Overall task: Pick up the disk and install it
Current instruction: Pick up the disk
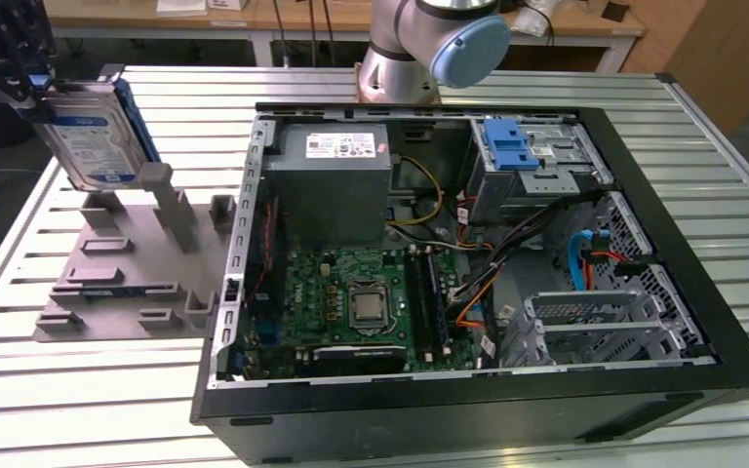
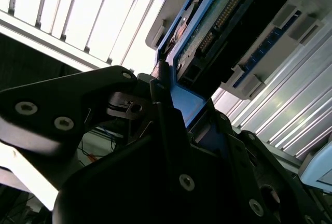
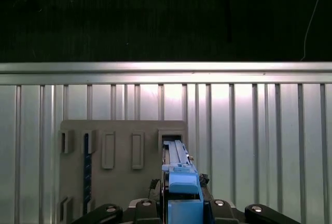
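Pickup part looks done, install not yet. Exterior view: the gripper (image 1: 26,86) is clamped on the top edge of the disk (image 1: 89,136). The disk hangs upright over the grey holder plate (image 1: 140,258), well apart from the open PC case (image 1: 479,409). That case holds the power supply (image 1: 335,166), the motherboard (image 1: 355,297) and the drive cage (image 1: 537,166) with its blue latch, and the disk isn't in there yet. Second wrist view: the fingers (image 2: 163,110) pinch the disk (image 2: 218,22) by its blue frame. First wrist view: the disk (image 3: 179,167) is edge-on above the holder plate (image 3: 122,130), near its end slot, with the slatted table (image 3: 259,130) underneath.
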`<state>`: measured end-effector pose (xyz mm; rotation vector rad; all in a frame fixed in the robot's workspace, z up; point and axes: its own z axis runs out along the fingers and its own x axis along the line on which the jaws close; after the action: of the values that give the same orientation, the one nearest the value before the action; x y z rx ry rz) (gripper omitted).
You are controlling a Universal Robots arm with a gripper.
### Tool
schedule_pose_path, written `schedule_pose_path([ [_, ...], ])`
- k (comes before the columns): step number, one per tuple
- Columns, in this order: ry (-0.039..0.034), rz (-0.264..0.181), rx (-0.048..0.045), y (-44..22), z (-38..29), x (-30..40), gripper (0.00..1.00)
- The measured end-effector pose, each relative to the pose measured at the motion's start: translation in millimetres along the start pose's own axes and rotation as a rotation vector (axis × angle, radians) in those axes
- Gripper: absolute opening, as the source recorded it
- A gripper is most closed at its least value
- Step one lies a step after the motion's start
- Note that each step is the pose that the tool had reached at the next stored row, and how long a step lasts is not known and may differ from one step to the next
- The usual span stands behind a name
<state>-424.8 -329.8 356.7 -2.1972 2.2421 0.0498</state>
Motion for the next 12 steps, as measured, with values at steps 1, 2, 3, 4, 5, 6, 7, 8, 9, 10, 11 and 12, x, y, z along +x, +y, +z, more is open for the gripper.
schedule_pose_path([
  [1, 0.0, 0.0, 0.0, 0.0, -0.4, 0.0, 0.36],
  [2, 0.0, 0.0, 0.0, 0.0, -0.7, 0.0, 0.36],
  [3, 0.0, 0.0, -0.0001, 0.0, -1.2, 0.0, 0.36],
  [4, 0.0, 0.0, -0.0001, 0.1, -1.7, -0.1, 0.36],
  [5, 0.0, 0.0, -0.0001, 0.0, -2.3, -0.1, 0.36],
  [6, 0.0, 0.0, -0.0001, 0.1, -2.9, -0.1, 0.36],
  [7, 0.0, 0.0, 0.0, 0.1, -3.6, -0.1, 0.36],
  [8, 0.0, 0.0, 0.0, 0.1, -4.4, -0.1, 0.36],
  [9, 0.0, 0.0, -0.0001, 0.1, -5.1, -0.1, 0.36],
  [10, 0.0, 0.0, 0.0, 0.1, -5.5, -0.1, 0.36],
  [11, -0.0001, 0.0, 0.0001, 0.2, -6.0, -0.1, 0.36],
  [12, 0.0, 0.0, 0.0, 0.1, -6.6, -0.2, 0.36],
])
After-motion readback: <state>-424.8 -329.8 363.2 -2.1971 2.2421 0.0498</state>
